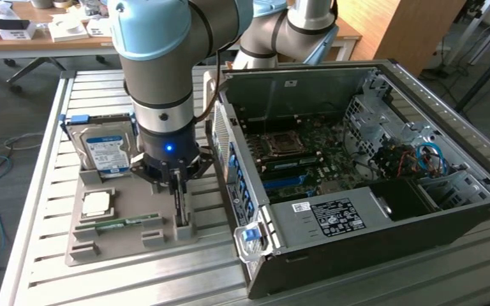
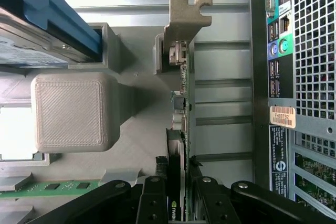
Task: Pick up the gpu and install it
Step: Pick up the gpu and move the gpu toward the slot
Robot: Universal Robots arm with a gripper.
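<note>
The gpu point(image 1: 179, 207) is a thin black card standing on edge in a slot of the grey printed holder point(image 1: 100, 250), just beside the open computer case point(image 1: 364, 217). My gripper point(image 1: 175, 183) hangs straight down over the card's end nearer the arm. In the wrist view the gpu point(image 2: 182, 103) runs away from the camera to its grey metal bracket point(image 2: 185, 17). My gripper point(image 2: 177, 184) has its black fingers point(image 2: 155, 192) pressed against both faces of the card, shut on it. The card still sits in the holder.
The holder also carries a silver hard drive point(image 1: 104, 150) with a blue-white label, a processor chip point(image 1: 97, 203) and a green memory stick point(image 1: 119, 223). The case wall point(image 2: 299, 77) stands close beside the card. The motherboard point(image 1: 292, 159) lies exposed inside the case.
</note>
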